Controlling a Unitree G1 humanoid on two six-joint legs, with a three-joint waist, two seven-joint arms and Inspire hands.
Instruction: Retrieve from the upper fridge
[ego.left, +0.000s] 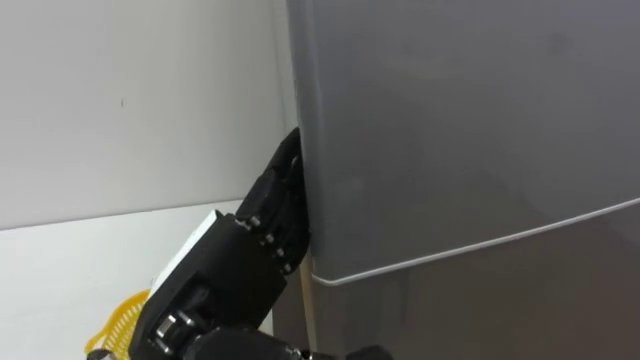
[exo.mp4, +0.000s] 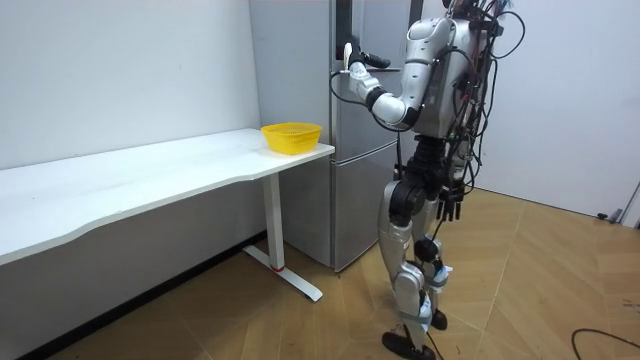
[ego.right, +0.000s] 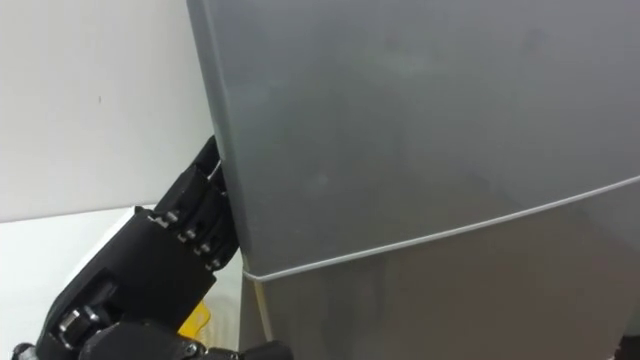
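On table (exo.mp4: 150, 172) end, basket (exo.mp4: 291, 137); fridge (exo.mp4: 350, 210) just beside table.

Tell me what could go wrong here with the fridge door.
The left hand sits right at the left edge of the upper door, so it may slip off when it pulls. The yellow basket stands on the table end beside the fridge; the arm could knock it.

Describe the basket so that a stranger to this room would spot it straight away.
Start at the tall grey fridge. A long white table runs off from its side, and the basket sits on the table's end nearest the fridge. It is small, round and bright yellow, the one coloured thing on that white top.
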